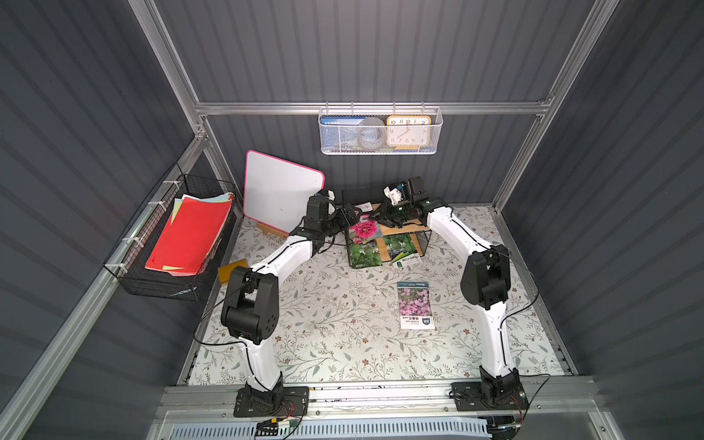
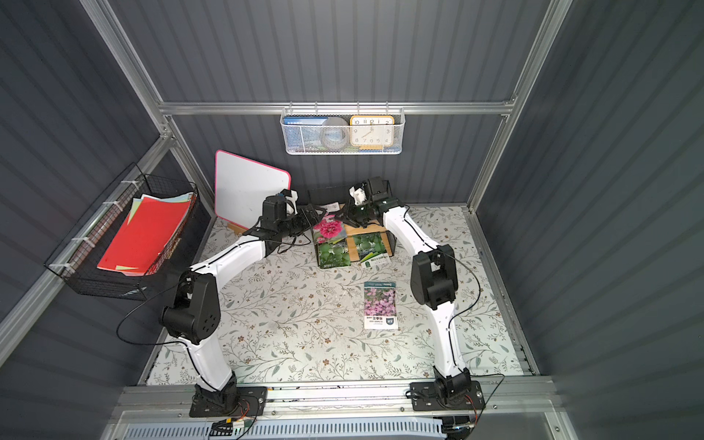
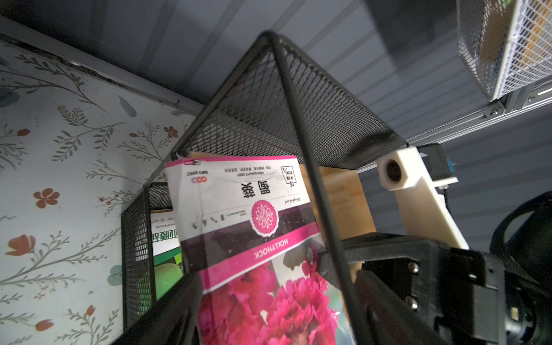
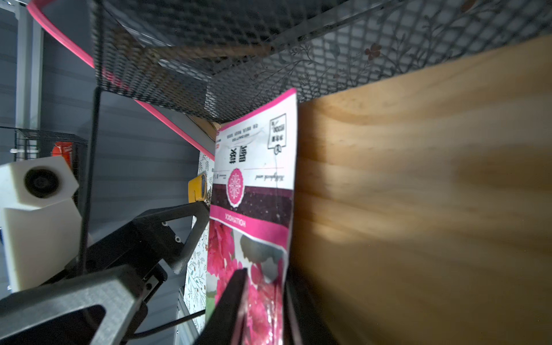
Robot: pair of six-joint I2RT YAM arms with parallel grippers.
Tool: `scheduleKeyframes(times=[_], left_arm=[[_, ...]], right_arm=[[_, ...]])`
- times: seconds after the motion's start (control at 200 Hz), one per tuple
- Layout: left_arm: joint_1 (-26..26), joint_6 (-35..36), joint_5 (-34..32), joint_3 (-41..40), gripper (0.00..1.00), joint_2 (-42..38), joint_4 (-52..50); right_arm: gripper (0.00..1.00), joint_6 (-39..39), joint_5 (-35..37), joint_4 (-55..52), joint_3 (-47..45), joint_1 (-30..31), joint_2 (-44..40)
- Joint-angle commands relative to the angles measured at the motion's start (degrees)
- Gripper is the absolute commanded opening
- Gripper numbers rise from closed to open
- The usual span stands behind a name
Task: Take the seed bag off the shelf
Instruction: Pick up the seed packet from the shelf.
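**Right gripper pinches the seed bag on the shelf's upper board**

The seed bag (image 1: 365,228), pink with a hollyhock print, lies on the upper wooden board of the shelf (image 1: 404,229), at the end towards the left arm. Its flower end hangs over the shelf's front edge. The right gripper (image 4: 265,277) reaches in at the shelf's front, fingers pressed on both faces of that overhanging end. The left gripper (image 1: 352,216) stands spread wide just beside the shelf. Whether it touches the bag cannot be told.
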Motion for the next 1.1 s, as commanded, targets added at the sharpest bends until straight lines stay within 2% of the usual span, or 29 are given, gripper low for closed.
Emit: scheduleKeyframes(times=[0.0,0.07,0.56,0.74,0.785,1.096], left_arm=[[0.1,0.1,0.1,-0.5,0.85,1.7,0.5],[0.1,0.1,0.1,-0.5,0.85,1.7,0.4],[0.1,1.9,-0.4,0.2,0.86,-1.9,-2.1],[0.1,3.8,-2.2,0.8,0.92,-5.4,-4.7],[0.1,4.3,-3.0,0.9,1.0,-6.2,-5.2],[0.1,5.9,-6.4,0.9,1.0,-11.4,-6.8]], right_arm=[[0.14,-1.0,1.1,-5.5,0.1,0.7,2.8],[0.0,-1.2,1.6,-5.9,0.2,0.6,2.8],[0.0,-0.8,5.1,-5.4,0.2,0.5,-0.7],[0.0,-0.1,6.3,-4.7,-0.2,-0.4,-2.9],[0.0,-0.1,6.3,-4.6,-0.4,-0.6,-3.3],[0.0,1.0,6.6,-1.5,-4.9,-2.4,-8.1]])
